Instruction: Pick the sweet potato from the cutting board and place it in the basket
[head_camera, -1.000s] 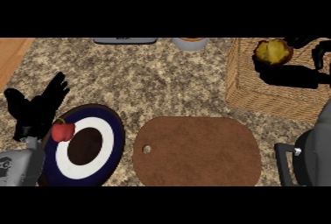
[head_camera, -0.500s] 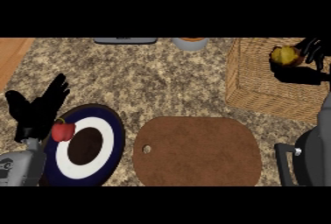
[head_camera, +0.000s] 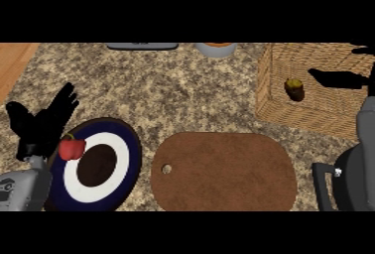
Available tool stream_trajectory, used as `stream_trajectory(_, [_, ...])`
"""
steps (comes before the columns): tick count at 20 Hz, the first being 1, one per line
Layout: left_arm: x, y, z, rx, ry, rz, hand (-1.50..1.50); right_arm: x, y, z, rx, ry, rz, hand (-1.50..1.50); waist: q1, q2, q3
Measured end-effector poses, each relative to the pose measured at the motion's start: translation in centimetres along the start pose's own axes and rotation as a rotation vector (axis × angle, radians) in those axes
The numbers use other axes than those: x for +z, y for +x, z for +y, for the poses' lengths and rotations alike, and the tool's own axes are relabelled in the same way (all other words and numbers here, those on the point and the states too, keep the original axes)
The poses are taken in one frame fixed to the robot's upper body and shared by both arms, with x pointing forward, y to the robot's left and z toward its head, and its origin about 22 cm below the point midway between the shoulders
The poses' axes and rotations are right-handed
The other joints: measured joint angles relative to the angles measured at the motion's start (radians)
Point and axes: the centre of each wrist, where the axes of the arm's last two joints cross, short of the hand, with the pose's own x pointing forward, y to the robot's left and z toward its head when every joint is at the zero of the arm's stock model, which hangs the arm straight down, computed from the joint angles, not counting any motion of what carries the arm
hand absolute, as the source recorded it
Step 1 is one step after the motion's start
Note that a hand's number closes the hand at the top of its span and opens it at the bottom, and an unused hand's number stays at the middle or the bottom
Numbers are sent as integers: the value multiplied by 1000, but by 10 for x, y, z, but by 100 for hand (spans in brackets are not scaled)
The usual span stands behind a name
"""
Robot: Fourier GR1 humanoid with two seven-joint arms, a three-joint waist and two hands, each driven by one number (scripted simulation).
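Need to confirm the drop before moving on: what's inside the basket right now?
The sweet potato lies inside the basket, apart from the right hand, whose open fingers hang above it. The hand and its shadow cover part of the basket floor, so that patch cannot be checked.

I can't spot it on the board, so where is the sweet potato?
In the head view the sweet potato lies inside the basket at the upper right, beyond the cutting board, just left of the right hand.
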Motion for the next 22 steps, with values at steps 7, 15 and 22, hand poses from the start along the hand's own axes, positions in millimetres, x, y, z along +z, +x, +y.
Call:
stream_trajectory(7, [3,-2,-2,2,-1,6,0,-22,-8,-8,-101,-23,-30,-150,1,0,0])
stream_trajectory(15, [5,-4,1,-1,11,5,0,-36,-39,-69,-375,-211,119,-150,-10,-3,0])
stream_trajectory(22, [7,-6,0,3,14,9,0,-26,-107,-163,-457,-195,182,-150,-16,-4,0])
